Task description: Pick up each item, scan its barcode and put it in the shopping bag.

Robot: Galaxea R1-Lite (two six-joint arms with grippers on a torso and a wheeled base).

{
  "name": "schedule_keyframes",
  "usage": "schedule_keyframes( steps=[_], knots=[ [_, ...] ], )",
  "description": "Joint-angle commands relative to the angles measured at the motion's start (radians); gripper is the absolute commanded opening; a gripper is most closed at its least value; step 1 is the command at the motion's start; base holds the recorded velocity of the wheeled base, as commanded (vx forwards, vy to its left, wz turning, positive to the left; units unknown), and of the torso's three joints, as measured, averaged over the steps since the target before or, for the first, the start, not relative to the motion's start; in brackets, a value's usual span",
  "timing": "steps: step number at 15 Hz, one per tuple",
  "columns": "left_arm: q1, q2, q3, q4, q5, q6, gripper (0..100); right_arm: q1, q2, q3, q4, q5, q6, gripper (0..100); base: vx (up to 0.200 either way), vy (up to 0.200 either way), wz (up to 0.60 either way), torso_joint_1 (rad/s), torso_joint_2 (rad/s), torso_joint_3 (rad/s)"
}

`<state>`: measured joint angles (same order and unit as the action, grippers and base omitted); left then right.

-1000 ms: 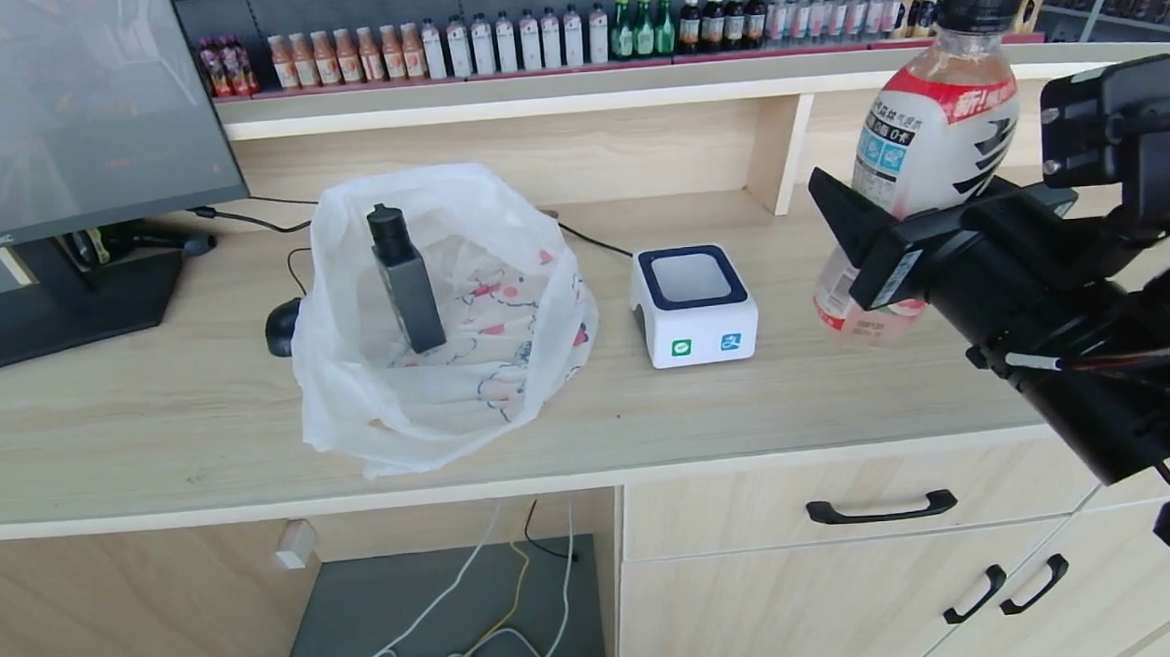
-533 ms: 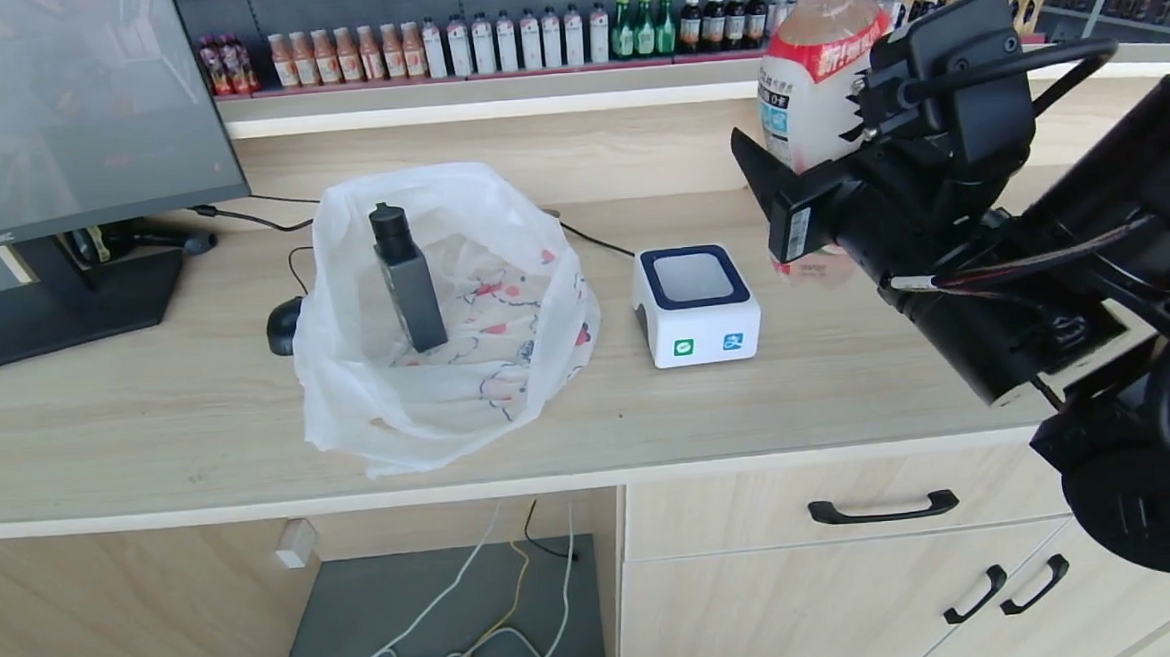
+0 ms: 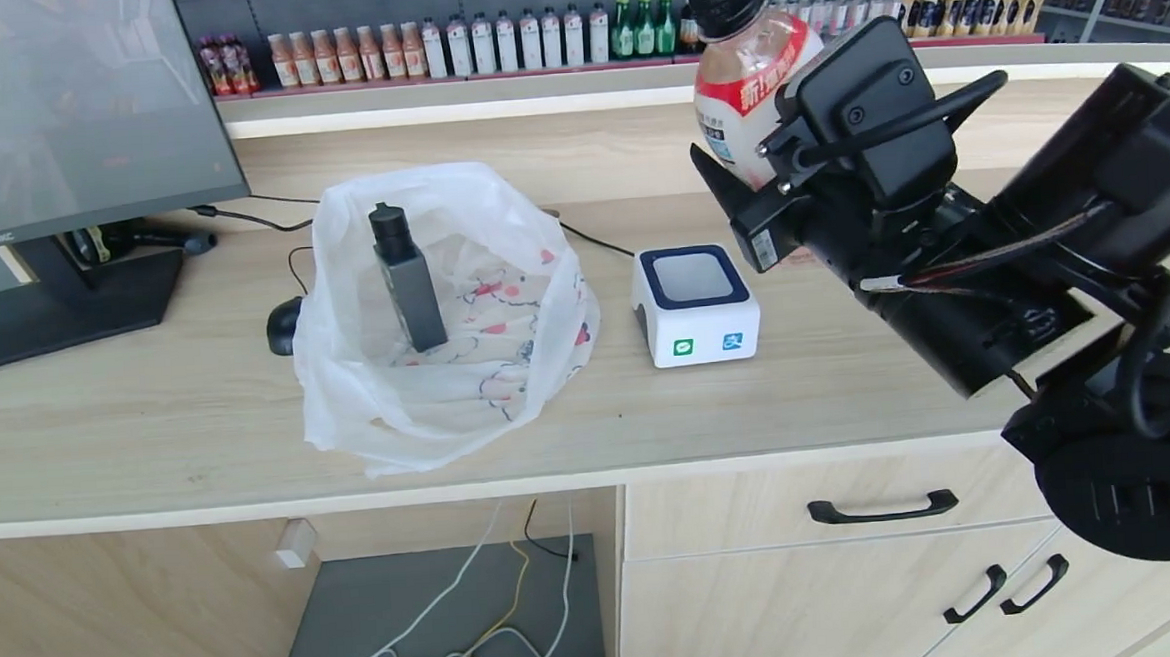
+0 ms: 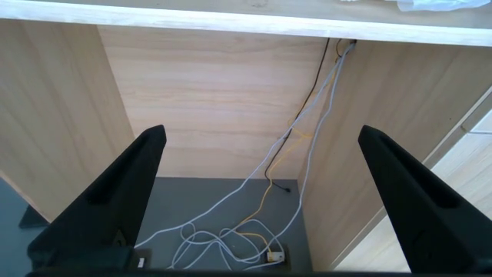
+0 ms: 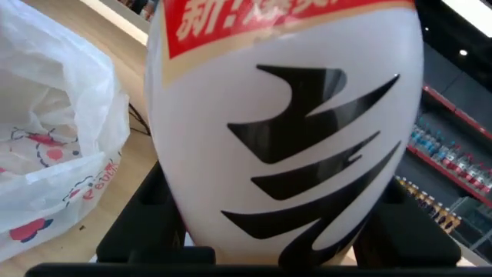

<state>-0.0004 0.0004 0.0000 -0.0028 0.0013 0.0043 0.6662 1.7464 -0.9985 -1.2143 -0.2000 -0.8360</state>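
My right gripper (image 3: 798, 182) is shut on a drink bottle (image 3: 747, 70) with a black cap and a red and white label, held tilted in the air just right of and above the white barcode scanner (image 3: 694, 303). In the right wrist view the bottle (image 5: 284, 123) fills the space between the jaws. The white plastic shopping bag (image 3: 444, 316) stands open on the counter left of the scanner, with a dark grey bottle (image 3: 407, 278) upright inside it. My left gripper (image 4: 261, 200) is open below the counter edge, facing loose cables on the floor.
A monitor (image 3: 63, 115) on a black stand sits at the counter's left end, and a black mouse (image 3: 282, 326) lies beside the bag. A raised shelf with a row of bottles (image 3: 530, 41) runs along the back. Drawers with black handles (image 3: 883, 508) are below the counter.
My right arm has carried the bottle leftward and upward from the counter's right side toward the scanner, tilting it. The bag, scanner and left arm have stayed put.
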Motion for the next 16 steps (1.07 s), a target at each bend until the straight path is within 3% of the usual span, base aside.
schedule_keyframes(
  steps=[1,7,16],
  knots=[
    [0.000,0.000,0.000,0.000,0.000,0.000,100,0.000,-0.021,-0.046,0.107,0.073,-0.051,0,0.000,0.000,0.00,0.000,0.00,0.000],
    [0.000,0.000,0.000,0.000,0.000,0.000,100,-0.011,0.035,-0.284,0.391,0.267,-0.184,0,0.000,0.000,0.00,0.000,0.00,0.000],
    [0.000,0.000,0.000,0.000,0.000,0.000,100,-0.122,0.114,-0.301,0.394,0.516,-0.299,0,0.000,0.000,0.00,0.000,0.00,0.000]
  ],
)
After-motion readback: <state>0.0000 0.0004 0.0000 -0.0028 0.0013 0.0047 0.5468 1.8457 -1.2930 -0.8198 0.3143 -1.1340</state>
